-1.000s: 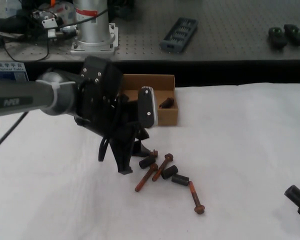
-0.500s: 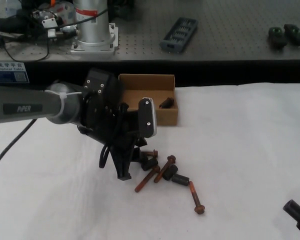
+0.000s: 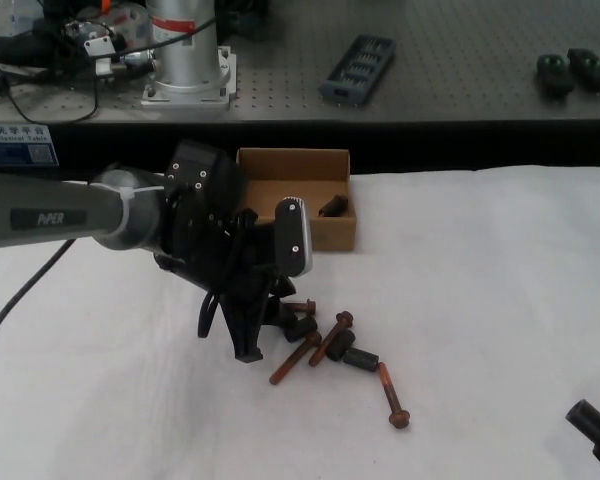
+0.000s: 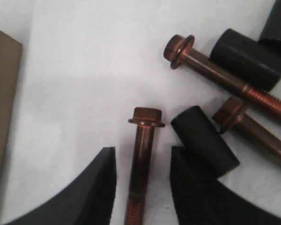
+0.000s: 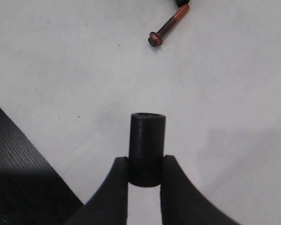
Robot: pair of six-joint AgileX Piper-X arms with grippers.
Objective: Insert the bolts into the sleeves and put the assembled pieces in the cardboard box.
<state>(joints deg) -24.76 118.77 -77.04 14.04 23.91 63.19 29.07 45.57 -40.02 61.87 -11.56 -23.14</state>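
Cloth (image 3: 480, 280), white, covers the bench. The left arm (image 3: 70, 215) reaches across it from the side, just in front of the cardboard box (image 3: 335, 232), which sits at the cloth's far edge with one dark piece (image 3: 333, 206) inside. The left gripper (image 4: 143, 151) is down at the pile of loose parts near the box, jaws partly open and straddling the shank of a rusty bolt (image 4: 145, 123) that lies flat on the cloth; whether the fingers touch it cannot be told. The right gripper (image 5: 146, 161), well apart at the near corner, has its jaws closed on a black sleeve (image 5: 147, 131), bore facing outward, above bare cloth. Two more bolts (image 4: 225, 77) (image 4: 257, 136) and three loose sleeves (image 4: 203, 140) (image 4: 248, 58) lie beside the straddled one
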